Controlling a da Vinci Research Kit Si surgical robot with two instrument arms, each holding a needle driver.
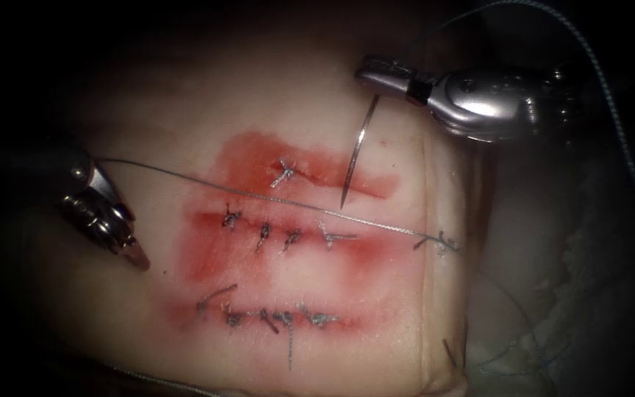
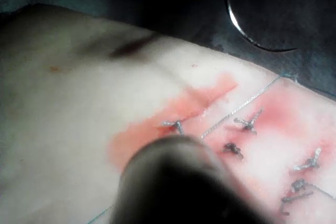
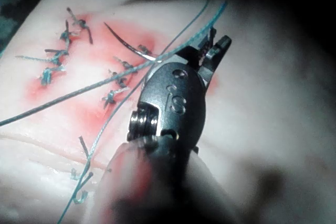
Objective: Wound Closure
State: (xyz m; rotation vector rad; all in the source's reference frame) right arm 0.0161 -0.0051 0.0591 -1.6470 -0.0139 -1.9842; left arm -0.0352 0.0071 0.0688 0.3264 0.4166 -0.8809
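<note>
Gripping the needle point(image 1: 358, 151) near its blunt end, your right tool point(image 1: 367, 73) hangs it clear above the tissue point(image 1: 185, 110) (thin, slippery steel; hold mid-curve); left tool point(image 1: 137, 254) jaws closed, empty.

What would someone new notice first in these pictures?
The needle hangs from the right hand, held near its blunt end, tip just above the tissue. Below it, two red bands carry rows of knots, and the top one a single knot. A thread runs across from the left.
</note>
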